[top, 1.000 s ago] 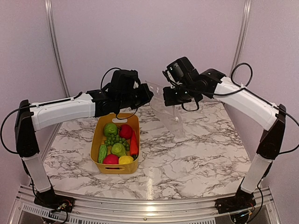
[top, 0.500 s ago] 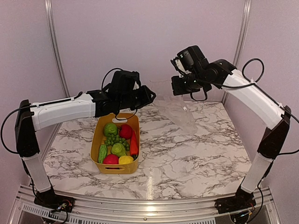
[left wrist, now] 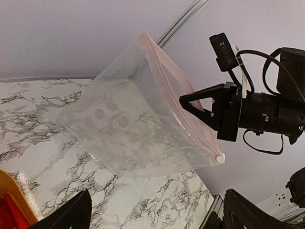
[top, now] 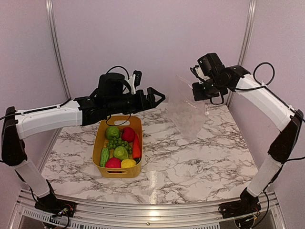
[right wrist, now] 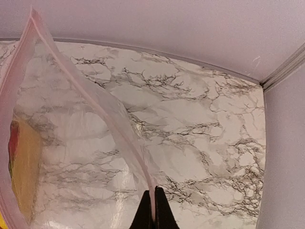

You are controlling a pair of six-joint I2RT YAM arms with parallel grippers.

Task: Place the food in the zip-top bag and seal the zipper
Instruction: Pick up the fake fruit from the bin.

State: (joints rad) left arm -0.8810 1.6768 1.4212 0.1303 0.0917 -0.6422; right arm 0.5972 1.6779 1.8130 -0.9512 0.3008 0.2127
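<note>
Pale lilac walls are enclosing a white, grey-veined marble-pattern surface (top: 200, 157), with both arms reaching in over it from the near edge. On the left half, a yellow rectangular plastic tub (top: 101, 143) is sitting flat and is holding all the small plastic toy food: a green pepper (top: 112, 132) and a red apple (top: 128, 134) at the far end, a bunch of green grapes (top: 116, 143) in the middle, an orange carrot (top: 137, 145) lying along the right wall, a green cucumber (top: 104, 156) along the left wall, and a second red apple (top: 113, 163) beside a yellow lemon (top: 128, 163) at the near end. The left tool (top: 159, 97) is hovering above the tub's far end with its fingers standing wide apart, gripping nothing and pointing toward the clear, crinkly zip-top bag (top: 187, 112), well apart from it. The right tool (right wrist: 153, 210) is pressing its fingers together on the thin pinkish-white zipper (left wrist: 181, 95) near the middle of the strip, and the bag is hanging from that grip over the far right part of the surface. Whether the bag's lower corner is touching the surface cannot be told.
</note>
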